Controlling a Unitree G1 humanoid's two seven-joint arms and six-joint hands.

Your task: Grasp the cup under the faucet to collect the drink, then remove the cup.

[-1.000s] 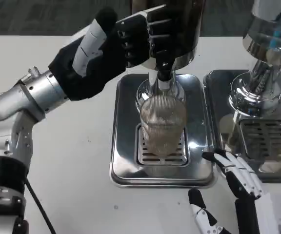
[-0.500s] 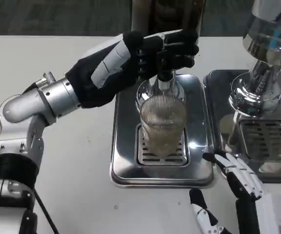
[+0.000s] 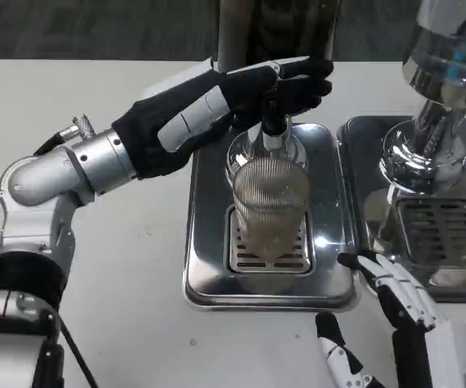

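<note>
Head view: left hand (image 3: 217, 105) presses faucet (image 3: 273, 129); right hand (image 3: 395, 303) waits released. Cup (image 3: 269, 210) stands unheld; late release risks overflow.

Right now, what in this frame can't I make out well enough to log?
- Faucet lever: covered in the head view by the left hand; contact unclear.
- Drink flow and level in the cup: ribbed glass and glare blur them.
- Right hand: cut off by the bottom edge.
- Second dispenser: cut by the right edge.
</note>
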